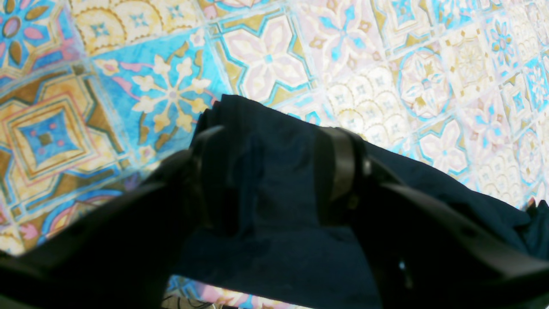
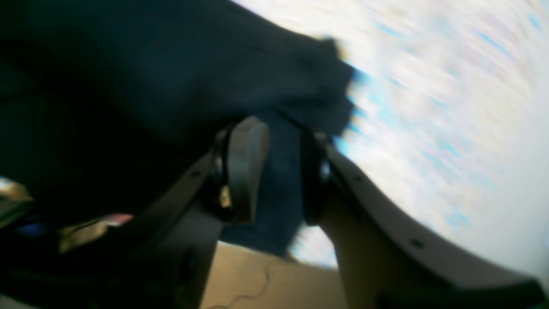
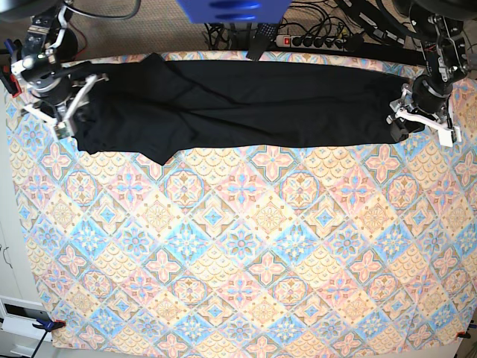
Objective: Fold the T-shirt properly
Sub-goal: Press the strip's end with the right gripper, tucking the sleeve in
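The black T-shirt (image 3: 246,104) lies stretched in a long band across the far part of the table, with a flap hanging forward at its left. My left gripper (image 3: 408,119) is at the band's right end. In the left wrist view its fingers (image 1: 339,171) stand part open, with the T-shirt (image 1: 279,249) lying between and under them. My right gripper (image 3: 77,104) is at the band's left end. The right wrist view is blurred. There the right gripper (image 2: 281,171) has its jaws parted, and the T-shirt (image 2: 171,64) lies on the table below the gap.
A patterned tile-print cloth (image 3: 238,246) covers the whole table. Behind the table's far edge lie a power strip with cables (image 3: 320,41) and a blue object (image 3: 231,9). Both arm bases stand at the far corners.
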{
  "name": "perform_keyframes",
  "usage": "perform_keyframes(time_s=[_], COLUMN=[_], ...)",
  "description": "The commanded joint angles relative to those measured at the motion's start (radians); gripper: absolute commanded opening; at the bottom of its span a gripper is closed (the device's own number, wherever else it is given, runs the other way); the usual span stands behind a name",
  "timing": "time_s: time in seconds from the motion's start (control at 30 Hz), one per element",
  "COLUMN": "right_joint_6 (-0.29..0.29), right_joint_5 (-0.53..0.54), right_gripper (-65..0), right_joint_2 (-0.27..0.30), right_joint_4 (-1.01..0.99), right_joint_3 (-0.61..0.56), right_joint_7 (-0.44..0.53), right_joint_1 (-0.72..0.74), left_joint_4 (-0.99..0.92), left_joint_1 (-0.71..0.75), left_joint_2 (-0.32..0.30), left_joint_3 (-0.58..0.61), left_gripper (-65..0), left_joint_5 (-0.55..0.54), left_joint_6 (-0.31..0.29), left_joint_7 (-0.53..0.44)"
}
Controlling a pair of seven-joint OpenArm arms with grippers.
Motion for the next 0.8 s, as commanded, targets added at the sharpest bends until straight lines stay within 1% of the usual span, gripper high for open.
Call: perform_keyframes(time_s=[0.0,0.07,0.17,0.2,0.27,0.4,0.53,0.67,0.7,0.77], right_joint_6=[-0.002,-0.002,0.006,0.021,0.081,0.082,0.082,0.082,0.082,0.082], right_joint_5=[0.013,0.013,0.016,0.016,0.016,0.016,0.016,0.013,0.006,-0.05], right_gripper=[-48.1,-48.1,-48.1,-48.1,-48.2,-48.6,-52.5,-53.3,-53.3,-53.3], right_joint_2=[0.008,-0.009,-0.052,-0.056,-0.055,-0.056,-0.055,-0.055,-0.055,-0.055], right_joint_4=[0.017,0.017,0.018,0.018,0.018,0.018,0.015,-0.012,-0.035,-0.089], right_joint_3=[0.028,0.066,0.072,0.056,0.017,-0.055,-0.109,-0.202,-0.222,-0.254], right_joint_7=[0.004,0.001,0.006,0.006,0.01,0.012,0.012,0.003,0.001,0.001], right_joint_1=[-0.001,-0.002,-0.002,0.002,0.021,0.062,0.107,0.216,0.231,0.236], left_joint_4=[0.014,0.014,0.014,0.014,0.014,0.014,0.014,0.014,0.014,0.014], left_joint_1=[0.0,0.0,0.0,-0.002,-0.003,0.0,0.003,0.011,0.012,0.012], left_joint_2=[-0.009,-0.008,-0.008,-0.008,-0.008,-0.008,-0.006,-0.006,-0.006,-0.006], left_joint_3=[-0.004,-0.003,-0.003,-0.003,-0.003,-0.006,-0.007,-0.009,-0.009,-0.009], left_gripper=[-33.0,-33.0,-33.0,-33.0,-33.0,-33.0,-33.0,-33.0,-33.0,-33.0], left_joint_5=[-0.007,-0.007,-0.007,-0.007,-0.008,-0.008,-0.008,-0.01,-0.01,-0.01], left_joint_6=[-0.005,-0.005,-0.005,-0.005,-0.005,-0.005,-0.005,-0.005,-0.005,-0.005], left_joint_7=[-0.014,-0.014,-0.014,-0.014,-0.014,-0.014,-0.014,-0.014,-0.014,-0.014])
